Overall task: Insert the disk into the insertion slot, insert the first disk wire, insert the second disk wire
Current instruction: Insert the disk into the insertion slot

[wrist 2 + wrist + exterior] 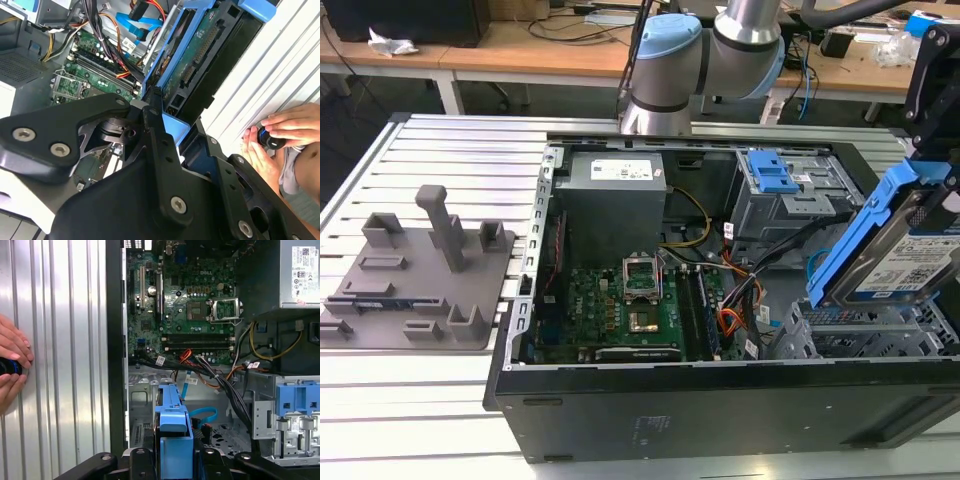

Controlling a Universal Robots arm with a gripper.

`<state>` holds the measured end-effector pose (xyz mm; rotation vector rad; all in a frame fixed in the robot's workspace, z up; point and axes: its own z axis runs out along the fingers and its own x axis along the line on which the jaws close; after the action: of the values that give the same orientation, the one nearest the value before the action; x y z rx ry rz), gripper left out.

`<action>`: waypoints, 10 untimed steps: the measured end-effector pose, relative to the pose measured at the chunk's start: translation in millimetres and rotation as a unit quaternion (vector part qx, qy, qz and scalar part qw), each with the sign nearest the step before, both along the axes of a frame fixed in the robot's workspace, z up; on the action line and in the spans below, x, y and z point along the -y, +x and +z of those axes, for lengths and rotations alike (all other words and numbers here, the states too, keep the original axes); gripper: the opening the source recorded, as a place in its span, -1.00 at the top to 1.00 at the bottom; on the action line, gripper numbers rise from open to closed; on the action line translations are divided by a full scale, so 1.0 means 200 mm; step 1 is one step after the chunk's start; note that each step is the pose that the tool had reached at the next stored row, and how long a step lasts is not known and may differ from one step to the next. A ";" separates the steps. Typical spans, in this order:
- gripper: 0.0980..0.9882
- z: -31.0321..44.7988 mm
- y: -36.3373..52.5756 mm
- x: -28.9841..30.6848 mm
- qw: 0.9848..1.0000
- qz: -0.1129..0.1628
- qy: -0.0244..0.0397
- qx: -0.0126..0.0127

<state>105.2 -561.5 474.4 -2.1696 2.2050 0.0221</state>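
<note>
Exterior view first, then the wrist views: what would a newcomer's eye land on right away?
The disk in its bright blue frame, held tilted by the gripper above the insertion slot at the exterior view's right. Next, the open computer case with its green motherboard exposed. In both wrist views, a person's hands lie on the ribbed table beside the case.

- The disk [905, 255]: in the exterior view, its far end is cut off by that view's right edge.
- The insertion slot [850, 335]: partly hidden behind the disk and cut by the same edge.
- The gripper [173, 460], clamped on the disk: its fingers are cut off by the picture's edge in the first wrist view.
- The first disk wire [186, 355]: it passes under the black cables [220, 380], and its plug cannot be made out.
- A hand [12, 365]: cut by the edge, and the small dark object [7, 367] it holds cannot be identified.
</note>
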 end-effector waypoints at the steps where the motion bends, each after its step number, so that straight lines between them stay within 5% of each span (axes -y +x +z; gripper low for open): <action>1: 0.40 -0.002 0.003 -0.001 1.000 0.000 0.000 0.000; 10: 0.40 -0.021 0.029 -0.010 1.000 0.000 0.000 -0.004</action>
<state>111.1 -559.6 470.2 -2.1734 2.2094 0.0304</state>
